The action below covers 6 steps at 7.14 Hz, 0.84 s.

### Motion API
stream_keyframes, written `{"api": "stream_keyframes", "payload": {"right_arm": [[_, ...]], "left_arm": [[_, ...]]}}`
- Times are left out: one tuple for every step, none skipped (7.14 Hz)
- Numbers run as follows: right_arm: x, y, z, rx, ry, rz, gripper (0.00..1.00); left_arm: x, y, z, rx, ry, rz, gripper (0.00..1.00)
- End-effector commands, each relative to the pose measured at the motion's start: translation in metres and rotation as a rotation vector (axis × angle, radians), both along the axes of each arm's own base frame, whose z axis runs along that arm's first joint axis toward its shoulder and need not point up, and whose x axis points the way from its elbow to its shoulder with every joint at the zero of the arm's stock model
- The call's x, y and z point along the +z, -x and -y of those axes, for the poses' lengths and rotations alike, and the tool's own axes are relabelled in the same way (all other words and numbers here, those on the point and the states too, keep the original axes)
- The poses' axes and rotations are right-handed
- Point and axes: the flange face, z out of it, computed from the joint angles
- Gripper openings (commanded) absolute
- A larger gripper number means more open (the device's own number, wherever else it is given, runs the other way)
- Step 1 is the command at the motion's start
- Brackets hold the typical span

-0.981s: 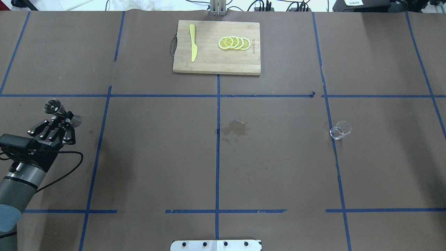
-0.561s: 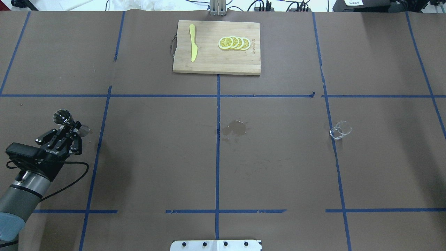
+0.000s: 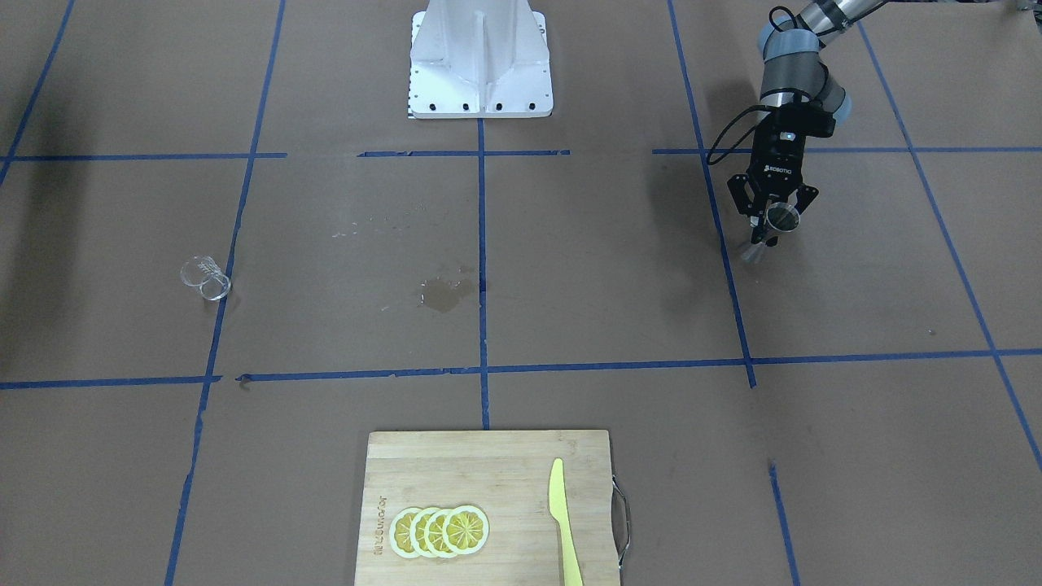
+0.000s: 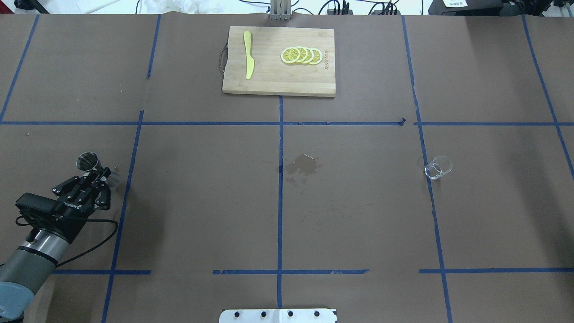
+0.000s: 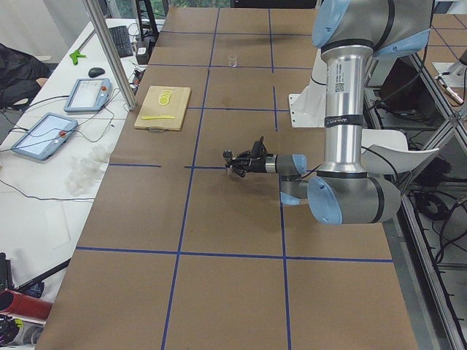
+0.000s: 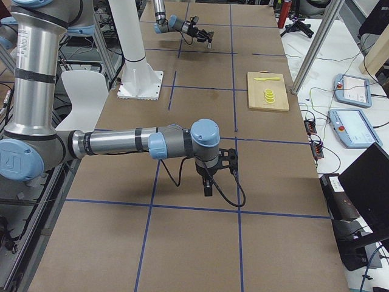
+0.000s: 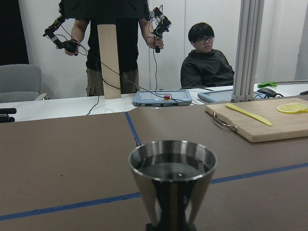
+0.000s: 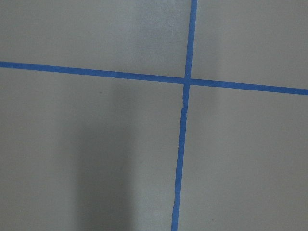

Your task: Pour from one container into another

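My left gripper is shut on the narrow waist of the silver steel jigger, low over the table's left part. In the left wrist view the jigger stands upright with dark liquid in its top cone. The front-facing view shows the same gripper and jigger at the right. The clear glass cup rests alone on the right side, beside a blue tape line, also seen as the glass cup. My right gripper appears only in the exterior right view, pointing down at bare table; I cannot tell its state.
A wooden cutting board at the far middle carries lemon slices and a yellow knife. A wet stain marks the centre. The robot's base plate sits at the near edge. People stand and sit beyond the far edge.
My left gripper has carried the jigger nearer to the robot and slightly toward the table's middle. The glass cup has not moved.
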Motion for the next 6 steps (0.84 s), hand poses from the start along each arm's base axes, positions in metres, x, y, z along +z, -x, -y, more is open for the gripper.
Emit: {"api": "stream_keyframes", "payload": {"right_arm": [[0.0022, -0.0003, -0.0013, 0.0, 0.004, -0.003, 1.0], [0.0033, -0.0003, -0.0033, -0.001, 0.007, -0.002, 1.0], [0.0033, -0.0003, -0.0033, -0.001, 0.007, -0.002, 1.0], [0.0034, -0.0004, -0.0033, 0.0, 0.007, -0.003, 1.0], [0.0034, -0.0004, -0.0033, 0.0, 0.007, -0.003, 1.0], [0.0034, -0.0004, -0.0033, 0.0, 0.007, -0.003, 1.0]], "left_arm": [[0.0018, -0.0061, -0.0078, 0.024, 0.001, 0.004, 0.09], [0.0018, -0.0073, -0.0096, 0.028, 0.001, 0.004, 0.12], [0.0018, -0.0082, -0.0108, 0.031, 0.001, 0.003, 0.14], [0.0025, -0.0095, -0.0126, 0.036, 0.002, 0.004, 0.18], [0.0025, -0.0099, -0.0132, 0.037, 0.002, 0.004, 0.21], [0.0024, -0.0102, -0.0138, 0.039, 0.001, 0.004, 0.23]]}}
